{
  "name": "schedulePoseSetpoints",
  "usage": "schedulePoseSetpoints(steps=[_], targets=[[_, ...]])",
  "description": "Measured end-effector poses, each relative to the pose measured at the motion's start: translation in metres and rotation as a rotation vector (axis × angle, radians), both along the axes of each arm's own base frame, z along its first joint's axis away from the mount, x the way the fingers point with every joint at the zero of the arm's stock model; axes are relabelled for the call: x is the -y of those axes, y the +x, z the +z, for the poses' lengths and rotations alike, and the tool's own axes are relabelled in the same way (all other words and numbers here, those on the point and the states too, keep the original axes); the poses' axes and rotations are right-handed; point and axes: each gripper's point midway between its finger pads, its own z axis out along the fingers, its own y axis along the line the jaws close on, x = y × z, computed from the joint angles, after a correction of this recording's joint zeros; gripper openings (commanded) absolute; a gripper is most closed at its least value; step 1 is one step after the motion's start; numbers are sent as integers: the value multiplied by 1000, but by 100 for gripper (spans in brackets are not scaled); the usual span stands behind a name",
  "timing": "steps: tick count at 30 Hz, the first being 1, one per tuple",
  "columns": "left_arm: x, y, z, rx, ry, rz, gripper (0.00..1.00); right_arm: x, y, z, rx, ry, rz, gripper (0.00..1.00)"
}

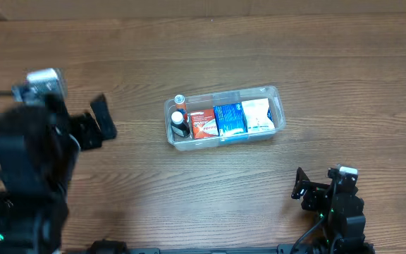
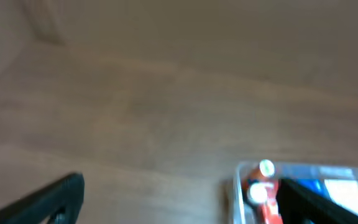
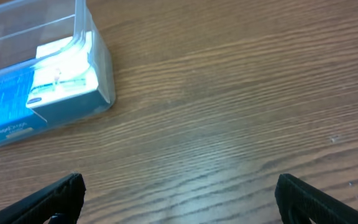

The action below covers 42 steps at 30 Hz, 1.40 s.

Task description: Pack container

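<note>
The clear plastic container (image 1: 277, 109) lies mid-table. It holds two small bottles (image 1: 180, 121) at its left end, then a red box (image 1: 203, 122), a blue box (image 1: 229, 118) and a white box (image 1: 256, 115). My left gripper (image 1: 97, 121) is open and empty, to the left of the container. In the blurred left wrist view the container (image 2: 236, 186) sits at the lower right. My right gripper (image 1: 307, 190) is open and empty, near the table's front right. The right wrist view shows the container's right end (image 3: 104, 68) with the white box (image 3: 64, 84) at the upper left.
Bare brown wooden tabletop (image 1: 189, 190) surrounds the container. A lighter surface (image 1: 118, 7) runs along the far edge.
</note>
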Motion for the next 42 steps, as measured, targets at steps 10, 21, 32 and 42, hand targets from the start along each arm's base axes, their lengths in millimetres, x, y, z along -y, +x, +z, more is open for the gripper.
schedulePoseSetpoints(steps=[10, 21, 32, 42], targets=[[13, -46, -165, -20, 6, -115, 100, 0, 0, 0, 2, 0, 0, 100], [29, -60, -252, 38, -28, -202, 100, 0, 0, 0, 3, 0, 0, 100], [30, -61, -263, 71, -30, -210, 100, 0, 0, 0, 2, 0, 1, 100], [30, -61, -263, 71, -30, -210, 100, 0, 0, 0, 3, 0, 0, 100]])
